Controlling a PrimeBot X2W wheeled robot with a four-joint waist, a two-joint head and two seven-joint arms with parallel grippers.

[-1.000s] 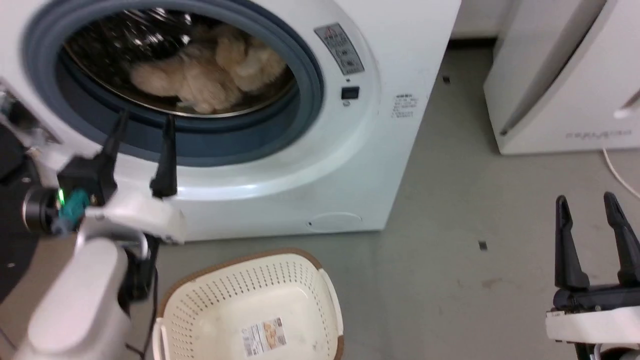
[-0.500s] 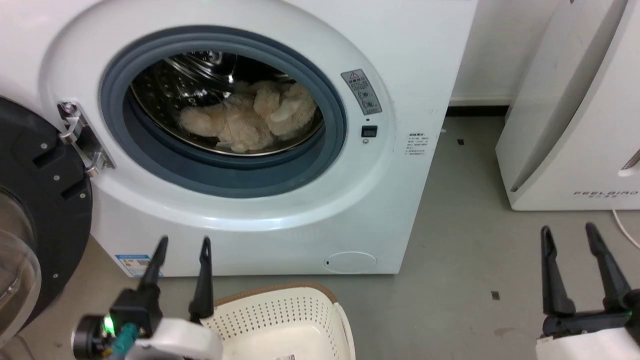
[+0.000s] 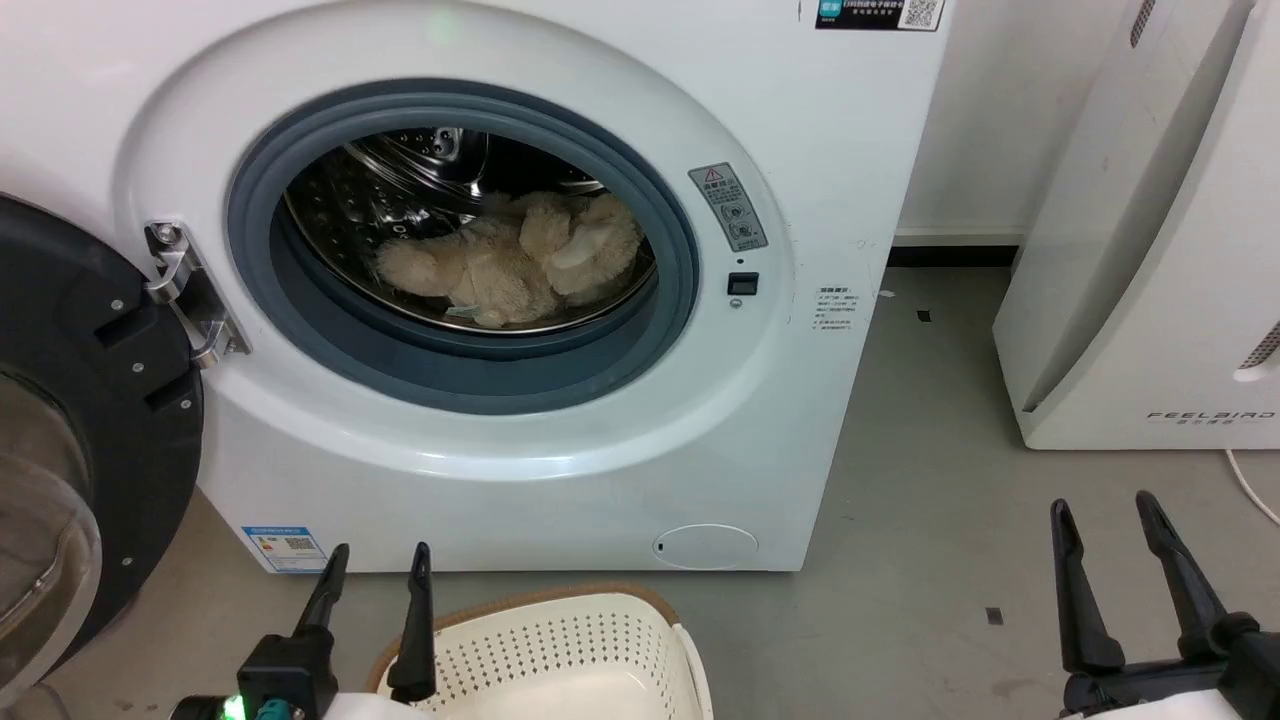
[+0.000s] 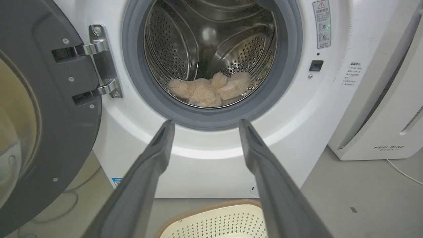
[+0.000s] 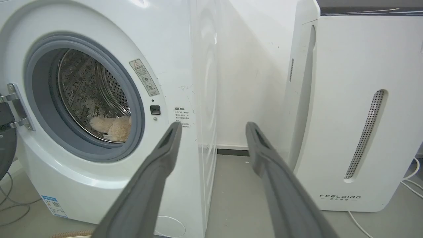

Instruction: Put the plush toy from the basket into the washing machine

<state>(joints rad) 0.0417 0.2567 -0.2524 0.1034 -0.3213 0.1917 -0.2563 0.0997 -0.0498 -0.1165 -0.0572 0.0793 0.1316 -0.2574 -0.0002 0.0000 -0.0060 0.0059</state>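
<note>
The cream plush toy (image 3: pixel 515 262) lies inside the steel drum of the white washing machine (image 3: pixel 820 130), behind the grey gasket; it also shows as the plush toy (image 4: pixel 208 90) and the plush toy (image 5: pixel 112 127) in the wrist views. The cream basket (image 3: pixel 560 650) stands on the floor in front of the machine, cut off by the bottom edge, with nothing seen in it. My left gripper (image 3: pixel 380 565) is open beside the basket's left rim, well back from the porthole. My right gripper (image 3: pixel 1105 515) is open over the floor at the lower right, holding nothing.
The washer's black-framed glass door (image 3: pixel 70 450) stands swung open at the left. A white FEELBIRD appliance (image 3: pixel 1150 250) stands at the right, with a white cable (image 3: pixel 1250 485) on the floor beside it. Grey floor (image 3: pixel 930 480) lies between the two machines.
The head camera has tilted up and drawn back, so the washer looks lower and smaller. My left gripper has withdrawn from the porthole down toward the basket. The plush toy stays in the drum.
</note>
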